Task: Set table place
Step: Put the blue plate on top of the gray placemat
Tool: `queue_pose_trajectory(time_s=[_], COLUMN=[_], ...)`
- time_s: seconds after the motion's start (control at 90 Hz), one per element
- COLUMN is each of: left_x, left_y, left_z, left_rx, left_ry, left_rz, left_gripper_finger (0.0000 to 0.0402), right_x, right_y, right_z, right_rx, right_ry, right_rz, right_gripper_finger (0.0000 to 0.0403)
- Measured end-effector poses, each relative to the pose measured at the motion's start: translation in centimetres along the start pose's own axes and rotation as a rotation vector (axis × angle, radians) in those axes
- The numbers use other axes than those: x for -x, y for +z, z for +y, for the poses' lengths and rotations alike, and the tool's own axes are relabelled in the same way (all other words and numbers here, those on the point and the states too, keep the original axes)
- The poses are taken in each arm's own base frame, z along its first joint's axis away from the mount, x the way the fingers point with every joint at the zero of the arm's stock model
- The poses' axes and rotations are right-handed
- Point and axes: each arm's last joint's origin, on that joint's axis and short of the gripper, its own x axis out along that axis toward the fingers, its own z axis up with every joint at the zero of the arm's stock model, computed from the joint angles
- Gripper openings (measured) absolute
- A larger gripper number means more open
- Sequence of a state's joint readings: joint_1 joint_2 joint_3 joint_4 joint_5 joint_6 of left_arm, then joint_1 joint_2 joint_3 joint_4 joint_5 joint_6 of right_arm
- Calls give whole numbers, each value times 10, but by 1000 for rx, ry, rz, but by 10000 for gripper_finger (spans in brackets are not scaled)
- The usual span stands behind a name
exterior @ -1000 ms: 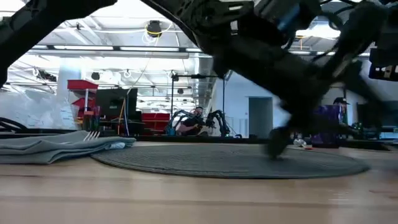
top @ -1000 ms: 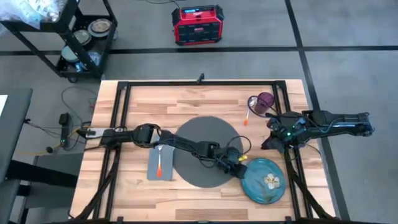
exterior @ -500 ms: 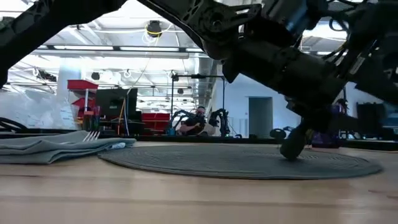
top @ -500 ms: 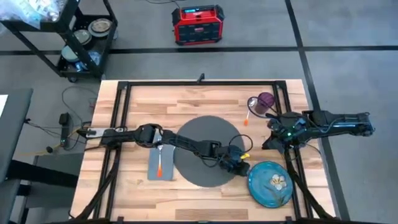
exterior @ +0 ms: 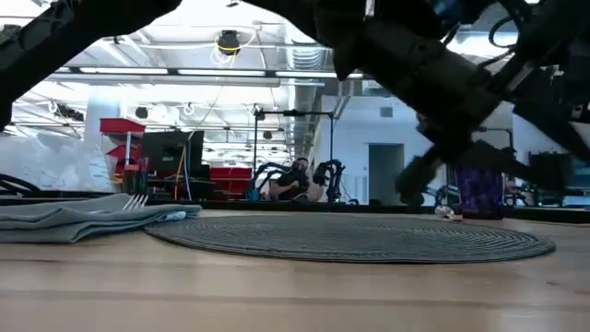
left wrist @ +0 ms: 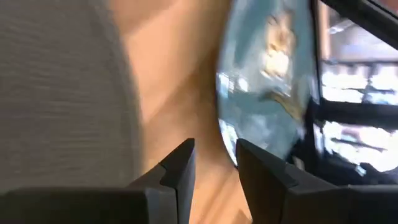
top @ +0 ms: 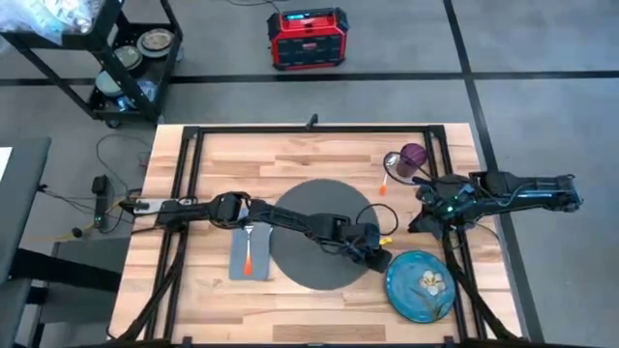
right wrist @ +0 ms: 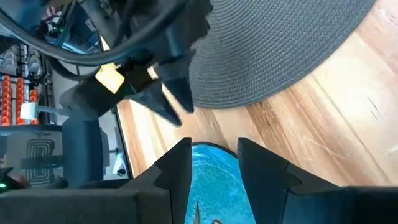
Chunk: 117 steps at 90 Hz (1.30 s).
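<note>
1. Grey cloth napkin (top: 250,253) with the orange-handled fork (top: 250,257) on it lies just beside the round mat's (top: 314,215) left edge; I judge those placed.
2. My left gripper (top: 378,259), fingers slightly parted and empty, hangs between mat and plate.
3. Blue-green patterned plate (top: 421,283) sits off the mat, near the table's (top: 290,153) front right corner.
4. Purple cup (top: 413,158) and spoon (top: 384,183) wait by the rear right corner; my right gripper (top: 414,222), fingers parted, idles at the right edge.

Bright, even overhead light; glare streaks the plate (left wrist: 273,93) in the blurred left wrist view, and the arm is dark, backlit in the low view.
</note>
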State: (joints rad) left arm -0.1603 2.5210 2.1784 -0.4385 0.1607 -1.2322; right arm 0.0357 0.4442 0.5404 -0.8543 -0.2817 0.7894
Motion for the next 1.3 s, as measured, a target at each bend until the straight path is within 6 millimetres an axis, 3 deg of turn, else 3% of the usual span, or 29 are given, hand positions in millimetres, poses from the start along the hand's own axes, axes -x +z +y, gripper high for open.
queue_pose_trajectory(time_s=[0.278, 0.611, 0.789, 0.867, 0.956, 1.011, 1.111, 1.3], left_x=[1, -1, 3, 12, 26, 34, 47, 65], left_y=[-5, -15, -10, -7, -6, -8, -10, -12], left_z=[-5, -14, -16, -24, -36, -40, -44, -39], left_rx=[87, 68, 4, -24, -79, -117, -160, -191], left_ry=[-4, -67, -81, -130, -169, -165, -129, -3], left_rz=[-5, -3, 10, -10, -26, -25, -12, 36], left_gripper_finger=[99, 82, 81, 81, 81, 81, 81, 81], right_x=[0, 0, 0, 0, -1, -3, -12, -53], right_y=[0, 0, -7, -16, -23, -26, -27, -35], right_z=[0, 0, 1, -2, -2, -1, 2, -1], right_rx=[13, 14, -50, -57, -6, 27, 60, 67], right_ry=[1, 7, 69, 23, 11, 19, -16, 48], right_rz=[0, 6, 143, 231, 322, 367, 416, 512], right_gripper_finger=[118, 118, 117, 100, 44, 15, 4, 0])
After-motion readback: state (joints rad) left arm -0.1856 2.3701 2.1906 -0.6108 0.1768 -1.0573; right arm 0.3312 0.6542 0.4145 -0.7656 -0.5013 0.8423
